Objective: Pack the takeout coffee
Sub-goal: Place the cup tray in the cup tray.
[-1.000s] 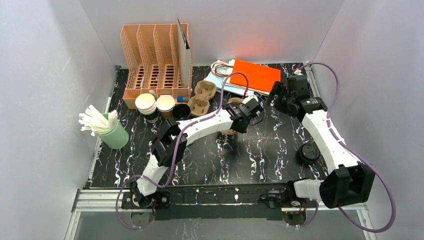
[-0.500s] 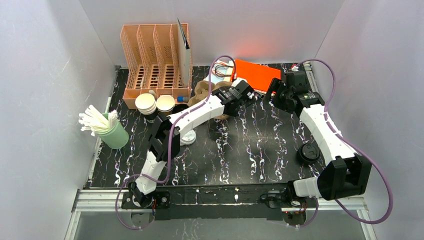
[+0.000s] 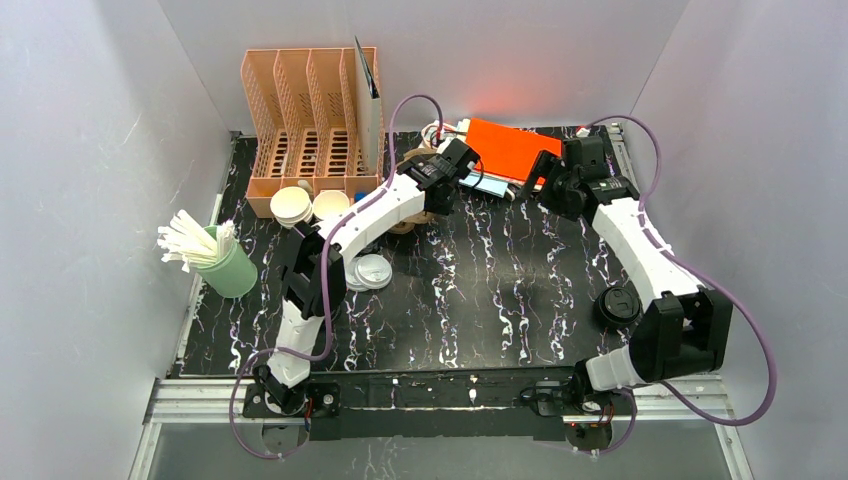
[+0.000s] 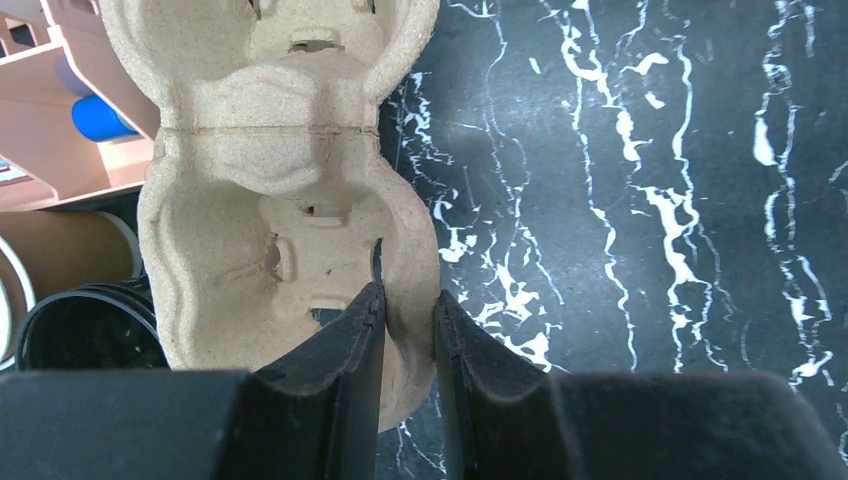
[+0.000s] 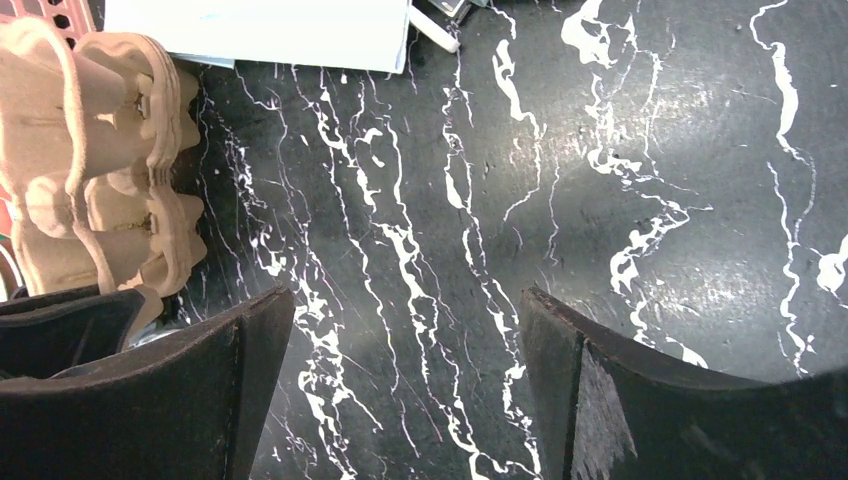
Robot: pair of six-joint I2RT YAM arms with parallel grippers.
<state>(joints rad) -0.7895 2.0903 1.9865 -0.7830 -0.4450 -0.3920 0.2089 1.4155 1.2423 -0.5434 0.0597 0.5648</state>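
Step in hand, as judged: bringing the pulp cup carrier [image 4: 270,190] back to the other carrier by the rack. The left hand [image 4: 408,302] is clenched on the carrier's near wall, with 1 finger inside the nearest well and 1 outside, the thin wall pinched between them. Whether the carrier's base rests on the table [image 4: 650,150] cannot be told. The right hand [image 5: 405,300] is released, its fingers spread wide over bare table and grasping nothing. The takeout coffee [image 3: 331,206] stands upright and unlidded in front of the peach rack [image 3: 300,110], just beside the carrier, with a black cup [image 4: 90,325] close by. Lids [image 3: 370,271] lie nearer the arm bases. Recommendation: set the carrier down with the other carrier by the rack and let go. A 1-edge grip on soft pulp will likely let the far end sag or the wall tear if raised quickly. Keep clear of both cups to avoid tipping them. The right hand is well placed to steady the far end.
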